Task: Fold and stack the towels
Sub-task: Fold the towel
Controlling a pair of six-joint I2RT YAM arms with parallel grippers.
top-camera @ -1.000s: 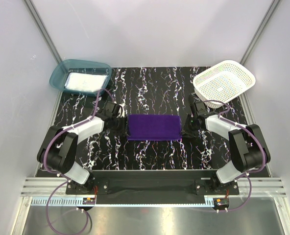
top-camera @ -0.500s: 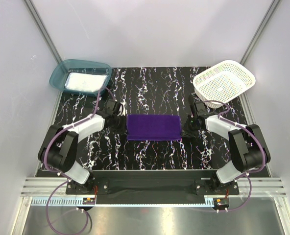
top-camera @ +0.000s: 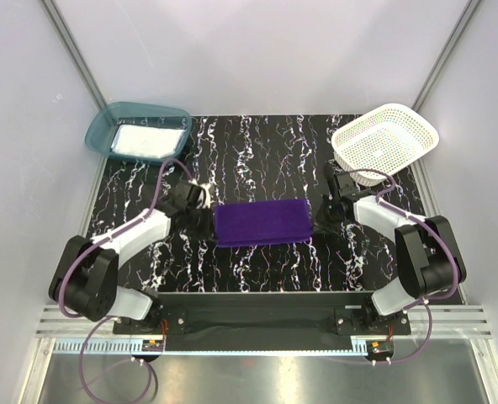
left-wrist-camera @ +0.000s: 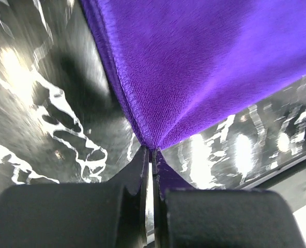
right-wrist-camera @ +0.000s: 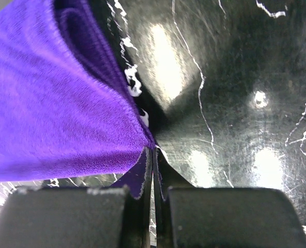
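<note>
In the middle of the table, seen from the top camera, the purple towel lies as a folded band. Its long axis runs left to right, with the right end tipped slightly toward the far side. My left gripper sits at its left short end and my right gripper at its right short end. The bin in the far left corner holds the white towel; the basket stands in the far right corner.

In the left wrist view, my fingers are pressed together on a corner of the purple towel, which spreads away from them above the table.

In the right wrist view, my fingers pinch the towel's edge the same way, with a folded layer showing beneath the top one.
</note>
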